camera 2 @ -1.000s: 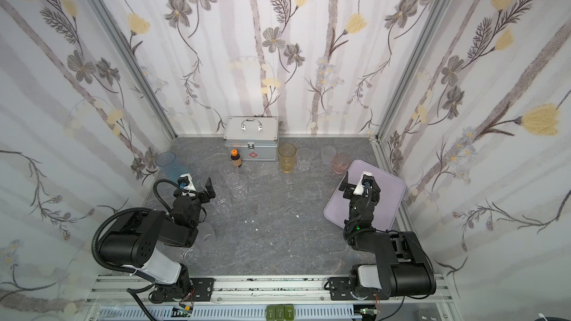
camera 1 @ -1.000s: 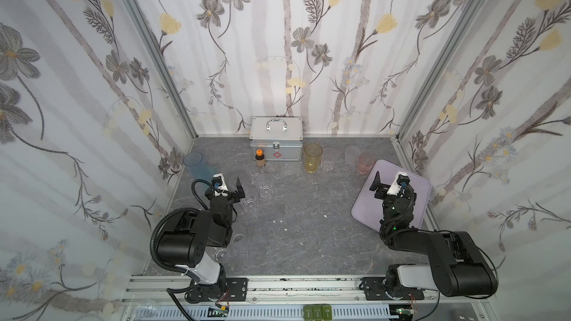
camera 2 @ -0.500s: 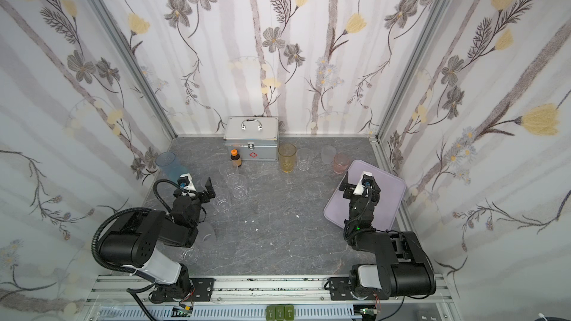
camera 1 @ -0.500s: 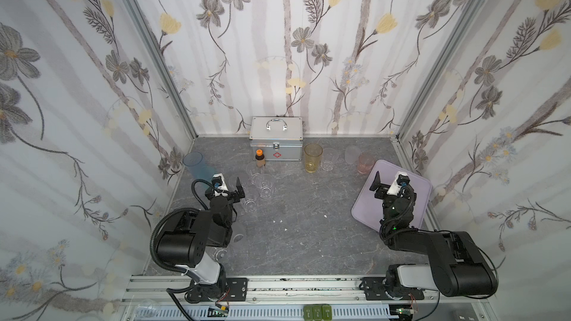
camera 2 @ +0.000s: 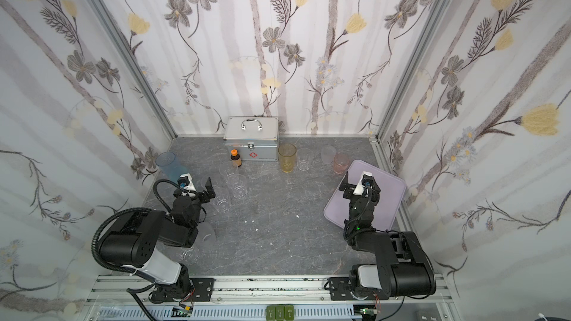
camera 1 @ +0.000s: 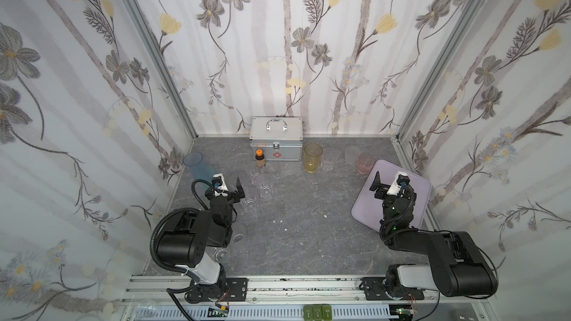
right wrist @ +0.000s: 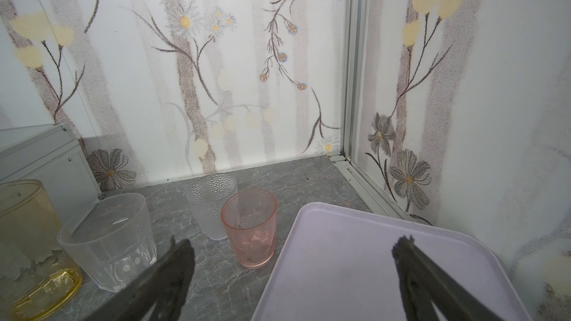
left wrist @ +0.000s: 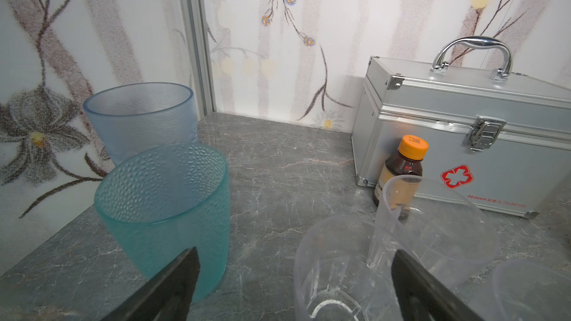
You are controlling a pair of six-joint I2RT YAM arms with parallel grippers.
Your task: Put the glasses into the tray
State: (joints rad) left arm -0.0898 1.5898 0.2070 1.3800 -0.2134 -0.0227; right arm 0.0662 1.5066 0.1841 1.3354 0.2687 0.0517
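The lilac tray (camera 1: pixel 417 186) (right wrist: pixel 386 273) lies at the right wall. My right gripper (camera 1: pixel 390 182) (right wrist: pixel 293 242) hovers open and empty over its far-left corner. Beyond it stand a pink glass (right wrist: pixel 250 230), a frosted glass (right wrist: pixel 210 205), a short clear glass (right wrist: pixel 111 239) and an amber glass (right wrist: pixel 31 242). My left gripper (camera 1: pixel 228 186) (left wrist: pixel 295 253) is open and holds nothing. A teal glass (left wrist: pixel 167 208) is by one finger, with a blue glass (left wrist: pixel 139 118) behind it. A clear faceted glass (left wrist: pixel 333 273) stands partly between the fingers. More clear glasses (camera 1: pixel 265 185) stand nearby.
A silver first-aid case (camera 1: pixel 276 142) sits at the back wall with a small brown bottle (camera 1: pixel 260 159) in front of it. Two more glasses (camera 2: pixel 188 253) stand beside the left arm's base. Flowered walls close in the left, back and right sides.
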